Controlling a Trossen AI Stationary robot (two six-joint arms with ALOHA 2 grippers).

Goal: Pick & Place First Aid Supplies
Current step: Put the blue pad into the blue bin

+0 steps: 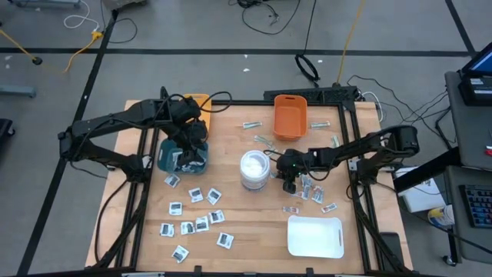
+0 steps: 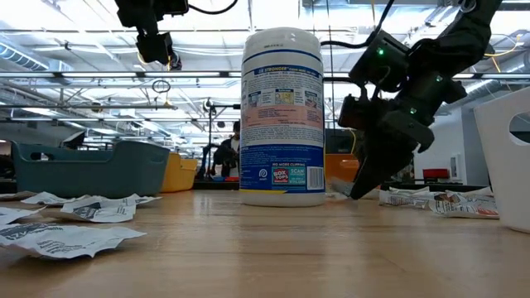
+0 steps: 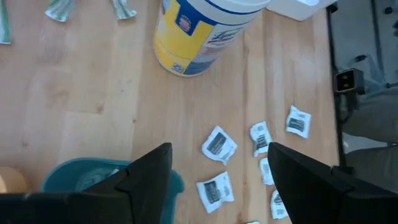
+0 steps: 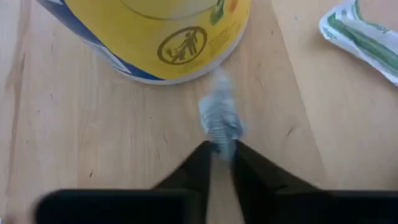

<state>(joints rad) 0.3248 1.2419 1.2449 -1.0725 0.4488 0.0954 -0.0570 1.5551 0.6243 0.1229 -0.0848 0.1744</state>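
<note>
The right hand is down at the bench just beside the white wipes tub, its two fingers pinched nearly together on a small silvery packet. The packet sticks straight out ahead of the fingertips, its long axis in line with the fingers and pointing toward the foot of the tub. The tub looks like the thing most in the way: any lift should go up and back from it, I'd say. Just past this hand lie more red-and-white sachets, and the orange bin stands well off, beyond the tub toward the far edge. The white tray sits near the front edge.

The left hand hangs above the teal bin, fingers spread wide with nothing between them. In front of that bin a scatter of white square packets with dark centres lies on the bench, nearer to the left arm than the right.
</note>
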